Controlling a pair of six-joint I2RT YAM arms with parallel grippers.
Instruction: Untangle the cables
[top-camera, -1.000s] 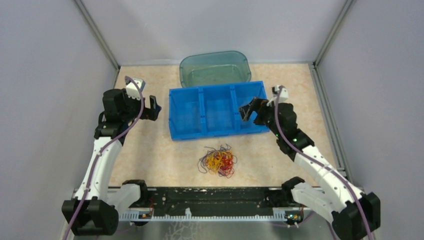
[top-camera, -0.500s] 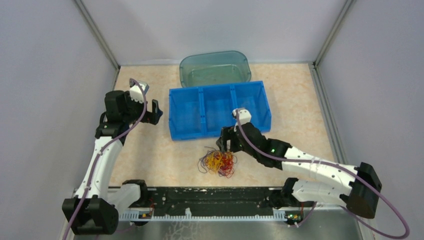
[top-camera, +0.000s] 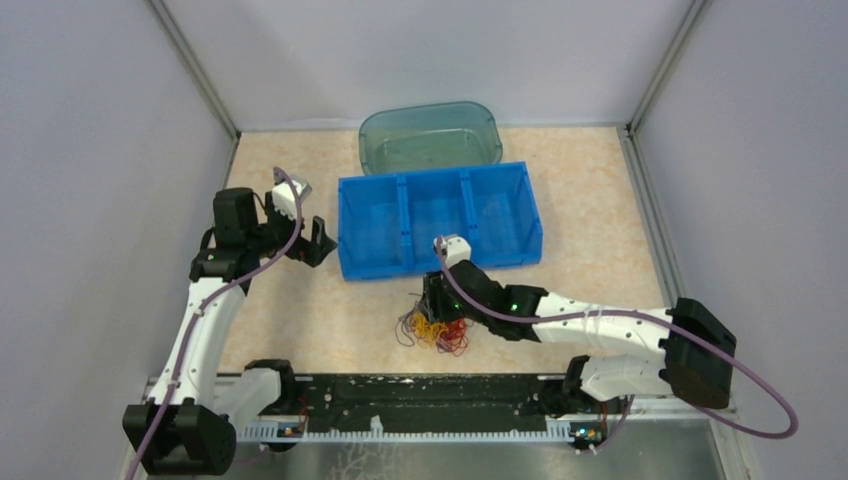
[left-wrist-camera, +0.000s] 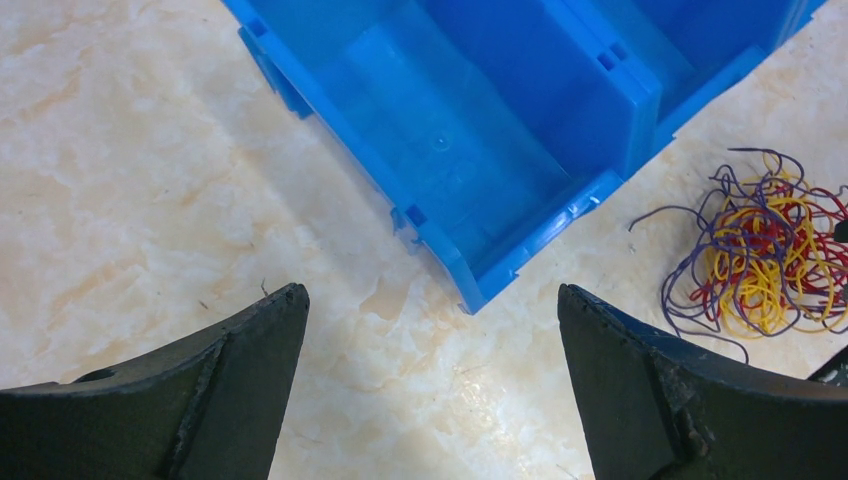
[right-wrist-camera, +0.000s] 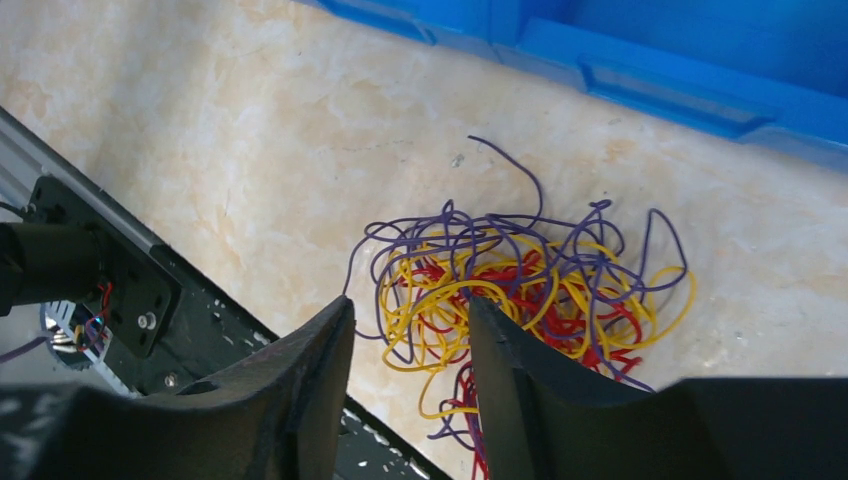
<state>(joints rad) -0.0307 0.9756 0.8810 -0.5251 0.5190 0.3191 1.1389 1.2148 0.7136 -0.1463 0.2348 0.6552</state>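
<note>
Marbled beige bench (top-camera: 300, 310) inside a grey-walled cell. Right arm (top-camera: 600, 325) stretches low across the front, from the right corner in to the middle. Left arm (top-camera: 205, 320) stands up along the left side, wrist bent toward the middle.

Blue tray (top-camera: 440, 215) with three compartments in a row sits mid-bench. Clear green tub (top-camera: 430, 138) is just behind it, near the back wall.

Left fingers (left-wrist-camera: 230, 400) spread wide, off the bench, above bare surface near the front left corner of the blue tray, nothing between them.

Right fingers (right-wrist-camera: 300, 400) are above the cables, narrowed but not pressed together. There is a clear gap with yellow and red strands showing through it from below. No firm pinch visible.

Cables (top-camera: 440, 328) lie in one loose clump on the bench, just in front of the blue tray and apart from it. Yellow and red loops are packed in the middle. Thin purple strands loop out round the edge, and one stray purple end curls toward the tray.
</note>
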